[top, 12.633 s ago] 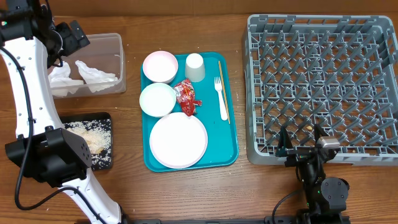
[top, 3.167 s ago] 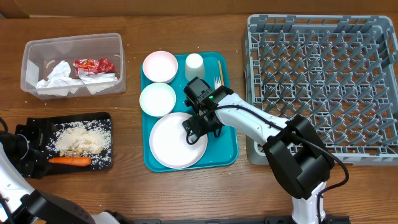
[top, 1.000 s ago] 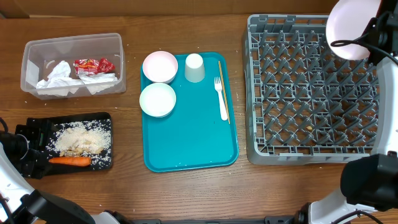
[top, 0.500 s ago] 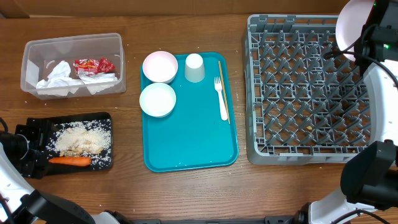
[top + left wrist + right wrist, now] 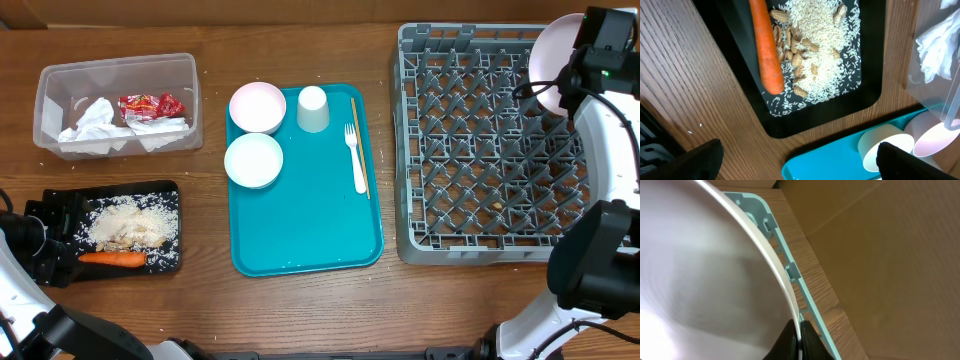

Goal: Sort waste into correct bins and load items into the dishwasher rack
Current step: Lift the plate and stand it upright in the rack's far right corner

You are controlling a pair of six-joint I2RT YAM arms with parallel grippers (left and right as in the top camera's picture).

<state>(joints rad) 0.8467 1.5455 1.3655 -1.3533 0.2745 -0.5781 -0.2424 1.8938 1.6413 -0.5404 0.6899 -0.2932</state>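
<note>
My right gripper (image 5: 580,60) is shut on the rim of the white plate (image 5: 550,58), which it holds tilted over the far right corner of the grey dishwasher rack (image 5: 480,150). In the right wrist view the fingertips (image 5: 792,332) pinch the plate (image 5: 700,280) edge beside the rack rim (image 5: 790,272). A pink bowl, a white bowl, a cup (image 5: 313,108) and a wooden stick (image 5: 361,150) lie on the teal tray (image 5: 310,230). My left gripper (image 5: 800,160) stands wide open and holds nothing, near the black tray (image 5: 820,120) with the carrot (image 5: 766,47) and food scraps (image 5: 825,50).
The clear tub (image 5: 50,80) at the far left holds white napkins (image 5: 95,125) and a red wrapper (image 5: 150,104). A white fork (image 5: 356,160) lies by the stick. A cardboard wall (image 5: 890,255) runs behind the rack.
The right gripper has carried the plate up from the tray and over the rack's far right corner, and the plate now tilts more. The left arm has moved down to the black tray.
</note>
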